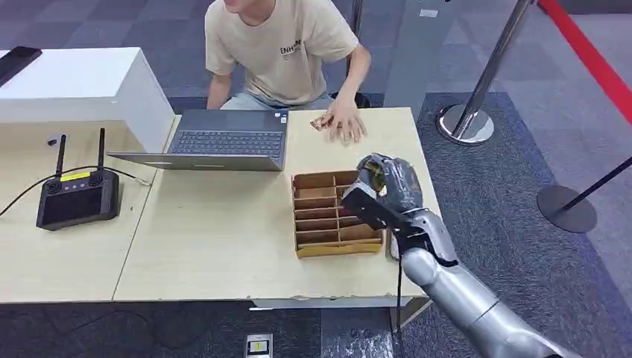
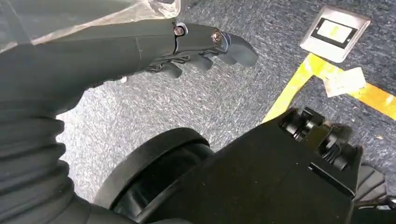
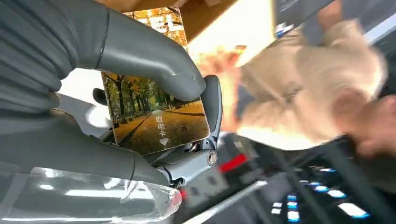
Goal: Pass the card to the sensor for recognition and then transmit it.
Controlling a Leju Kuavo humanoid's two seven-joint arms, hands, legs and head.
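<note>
My right hand (image 1: 387,190) hovers over the right side of a slotted cardboard box (image 1: 320,216) on the wooden table (image 1: 216,246). It pinches a card (image 3: 154,116) printed with autumn trees between the thumb and the fingers of my right hand (image 3: 140,56). A sliver of the card (image 1: 376,177) peeks out of the hand in the head view. A black device with two antennas (image 1: 78,195) lies far off on the left table. My left hand (image 2: 196,51) hangs over the carpet and holds nothing, its fingers loosely apart.
A person in a beige shirt (image 1: 283,45) leans over the far edge, one hand (image 1: 339,123) resting on the table. An open laptop (image 1: 223,142) stands behind the box. A white block (image 1: 82,86) sits at the back left. Stanchion bases (image 1: 466,123) (image 1: 566,209) stand to the right.
</note>
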